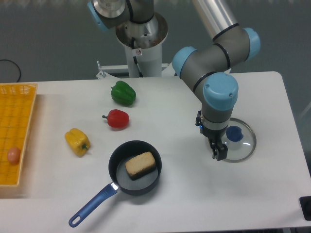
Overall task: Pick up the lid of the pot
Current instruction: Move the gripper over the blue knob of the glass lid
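The pot lid (249,151) lies on the right side of the table, a round clear disc with a metal rim and a blue knob. Its left part is hidden behind a human-like figure (217,97), which fills the view just left of and above the knob. No gripper fingers can be made out. Only parts of the arm show at the top left, far from the lid; whether the figure hides the gripper, I cannot tell.
A black pan (116,162) with a blue handle holds a brown block (141,164). Left and behind it are yellow (77,141), red (117,119) and green (123,93) vegetable-like objects. An orange crate (14,111) stands at the left edge.
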You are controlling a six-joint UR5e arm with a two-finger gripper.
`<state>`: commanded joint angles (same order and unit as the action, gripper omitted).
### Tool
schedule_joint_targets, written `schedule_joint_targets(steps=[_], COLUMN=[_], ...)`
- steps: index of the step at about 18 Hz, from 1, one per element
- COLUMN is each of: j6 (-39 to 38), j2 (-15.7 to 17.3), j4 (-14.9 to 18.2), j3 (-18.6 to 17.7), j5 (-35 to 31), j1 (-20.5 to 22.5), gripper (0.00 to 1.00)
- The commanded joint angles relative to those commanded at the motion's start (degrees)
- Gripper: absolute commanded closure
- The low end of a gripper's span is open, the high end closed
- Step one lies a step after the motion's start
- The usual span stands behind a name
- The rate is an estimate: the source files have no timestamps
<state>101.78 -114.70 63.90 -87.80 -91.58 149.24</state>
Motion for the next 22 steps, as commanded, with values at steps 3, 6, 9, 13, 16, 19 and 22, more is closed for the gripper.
schedule_joint_targets(steps=[3,6,9,13,16,19,22], j6=[0.1,0.1,-0.3,0.0,-0.9,0.2,0.3], j2=[0.1,0.1,0.9,1.2,2.4,2.3,1.5], j4=[0.2,0.3,-0.7,-1.0,-1.0,-1.2,-1.3], j3=[0.0,-0.2,-2.0,-1.8,-2.6,-3.4,-3.7], j5=[0.2,0.4,0.5,0.3,0.0,0.3,0.7], j1=[0.4,1.2,2.5,4.7,6.0,9.7,12.4], gripper=[0.00,0.00,0.00,0.00,0.00,0.00,0.00])
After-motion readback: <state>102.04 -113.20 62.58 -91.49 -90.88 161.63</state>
